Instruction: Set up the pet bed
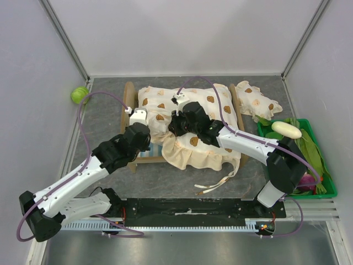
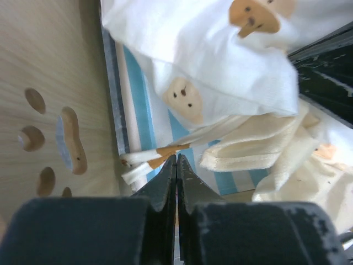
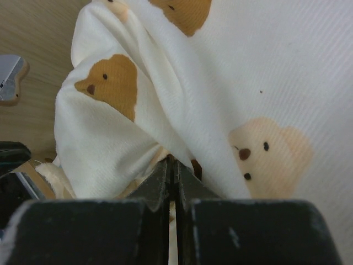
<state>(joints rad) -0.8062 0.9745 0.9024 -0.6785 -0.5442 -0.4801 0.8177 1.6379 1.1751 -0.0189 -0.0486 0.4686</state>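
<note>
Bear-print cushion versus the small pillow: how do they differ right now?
The cushion is far larger than the pillow. The cushion lies rumpled on the pet bed, spilling over its near rail; the pillow lies on the table right of the bed. Ties trail from the cushion; none show on the pillow. Both are cream with brown bears.

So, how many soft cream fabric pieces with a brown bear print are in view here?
2. The large cream bear-print cushion lies over the light-wood pet bed; the small frilled bear-print pillow lies right of it, near the green plastic crate. No others show.
</note>
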